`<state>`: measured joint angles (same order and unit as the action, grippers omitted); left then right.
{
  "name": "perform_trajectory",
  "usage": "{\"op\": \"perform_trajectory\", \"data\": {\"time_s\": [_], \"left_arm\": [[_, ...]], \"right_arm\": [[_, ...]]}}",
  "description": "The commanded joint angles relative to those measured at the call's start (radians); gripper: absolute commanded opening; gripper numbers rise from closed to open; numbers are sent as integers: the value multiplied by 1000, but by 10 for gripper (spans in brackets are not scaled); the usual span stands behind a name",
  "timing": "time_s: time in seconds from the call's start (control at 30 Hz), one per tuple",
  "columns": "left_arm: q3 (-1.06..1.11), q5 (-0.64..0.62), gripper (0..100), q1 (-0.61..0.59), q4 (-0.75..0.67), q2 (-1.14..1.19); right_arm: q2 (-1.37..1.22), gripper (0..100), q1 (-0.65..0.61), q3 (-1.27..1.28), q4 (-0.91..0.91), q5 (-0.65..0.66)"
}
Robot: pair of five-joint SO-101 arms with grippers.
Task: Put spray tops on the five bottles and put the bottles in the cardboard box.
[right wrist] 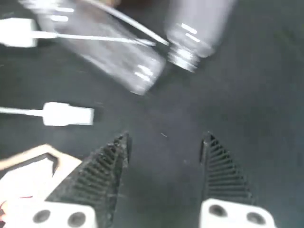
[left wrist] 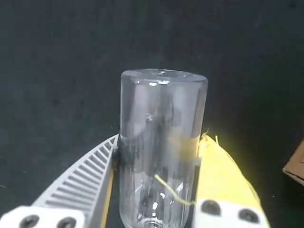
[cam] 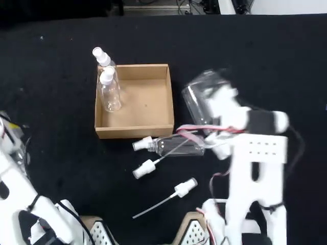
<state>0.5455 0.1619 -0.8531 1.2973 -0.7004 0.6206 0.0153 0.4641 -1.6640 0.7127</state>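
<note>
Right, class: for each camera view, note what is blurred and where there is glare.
High view: the right arm and its empty gripper are smeared, the cardboard box is crisp. Left wrist view: glare spots on the bottle's base, gripped in the left hand. Right wrist view: the lying bottle and a spray top are blurred; the open right hand looks sharper.

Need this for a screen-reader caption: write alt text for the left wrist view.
A clear bottle is clamped in the left gripper, between a grey ribbed finger and a yellow finger, with the black table behind it. A corner of the cardboard box shows at the frame's edge.
</note>
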Motion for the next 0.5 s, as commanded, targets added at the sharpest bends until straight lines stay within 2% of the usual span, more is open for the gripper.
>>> {"op": "perform_trajectory", "data": {"time_s": [0.0, 0.13, 0.23, 0.33, 0.47], "left_arm": [[234, -109, 202, -13, -178, -11], [415, -258, 204, -15, -334, -12], [484, -315, 223, -42, -379, -12], [486, -318, 295, -77, -345, -12], [443, -247, 298, -107, -298, -12]], "right_arm": [[45, 214, -270, 38, 18, 17], [45, 213, -423, 77, 20, 23], [45, 213, -497, 111, 61, 18], [45, 213, -539, 160, 118, 18], [45, 212, -577, 214, 155, 18]]}}
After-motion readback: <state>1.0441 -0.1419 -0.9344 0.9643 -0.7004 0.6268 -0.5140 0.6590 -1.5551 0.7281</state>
